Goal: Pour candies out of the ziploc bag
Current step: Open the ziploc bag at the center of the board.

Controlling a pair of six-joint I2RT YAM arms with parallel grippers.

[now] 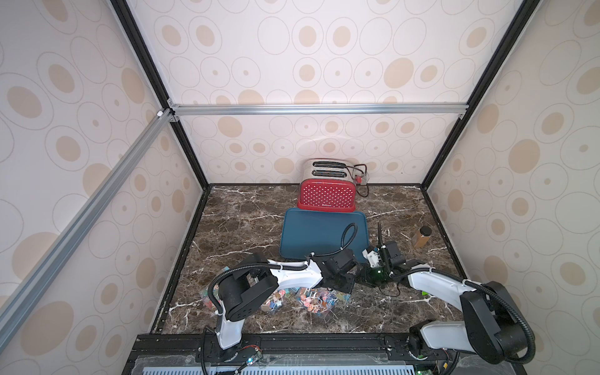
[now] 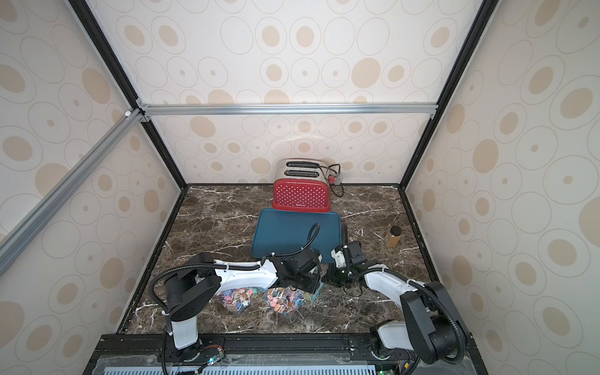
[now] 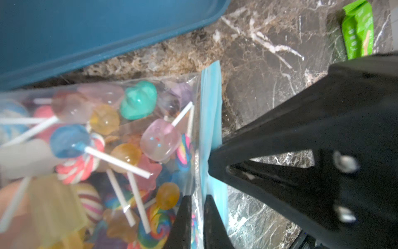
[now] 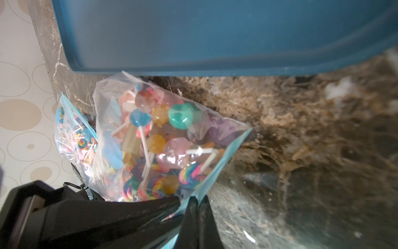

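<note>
As I judge it, the step in hand is the opening of the ziploc bag: both claws are at its mouth and nothing is poured yet. The bag lies on the tabletop, just beside the near rim of the blue tray, and the candies are all inside it. The right claw is pressed together on the blue zip strip. The left claw has its fingers almost together, with the clear film of the bag between them, just beside the same strip. I read this as a pinch.

The next move, I think, calls for pulling the two sides apart so that the seal gives way, and then lifting the bag and tipping its mouth over the tray. The thin film can slip out of such a small pinch.

I cannot tell whether the seal is parted. In both top views the left arm covers the mouth and much of the bag. A second bag of candies lies beside it, partly behind the first one. The wrist views are blurred close to the claws.
</note>
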